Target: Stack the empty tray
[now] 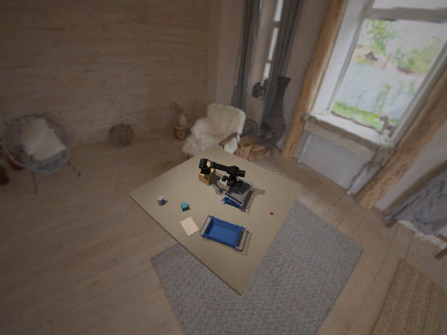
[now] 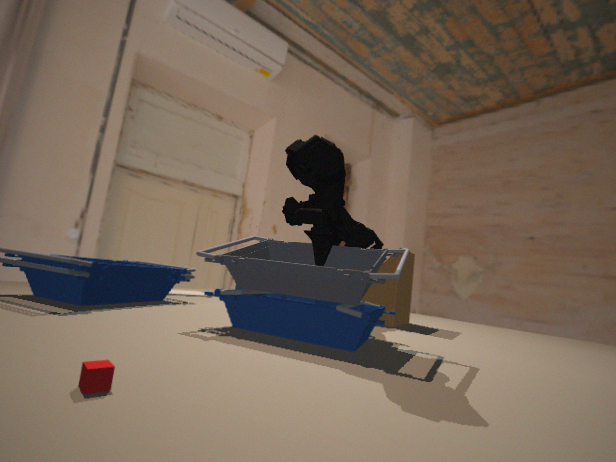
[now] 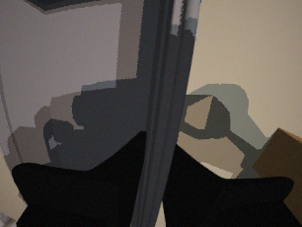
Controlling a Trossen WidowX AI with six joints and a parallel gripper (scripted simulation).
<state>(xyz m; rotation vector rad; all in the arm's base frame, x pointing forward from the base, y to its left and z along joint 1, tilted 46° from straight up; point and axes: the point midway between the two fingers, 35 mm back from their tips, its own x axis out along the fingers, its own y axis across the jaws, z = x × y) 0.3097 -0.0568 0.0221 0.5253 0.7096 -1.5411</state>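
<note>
A grey empty tray sits roughly level on top of the blue loaded tray, with its floor at the blue tray's rim. Short lengths of the blue tray's wire bar show under the grey tray. The load is hidden. My gripper reaches down into the grey tray. It is shut on the grey tray's long side wall, one finger inside and one outside. The grey tray's own bars hang out past its ends.
A second blue tray stands apart, nearer the table's front. A red cube, a teal cube, a grey cylinder and a beige card lie around. The arm's wooden base block stands behind the trays.
</note>
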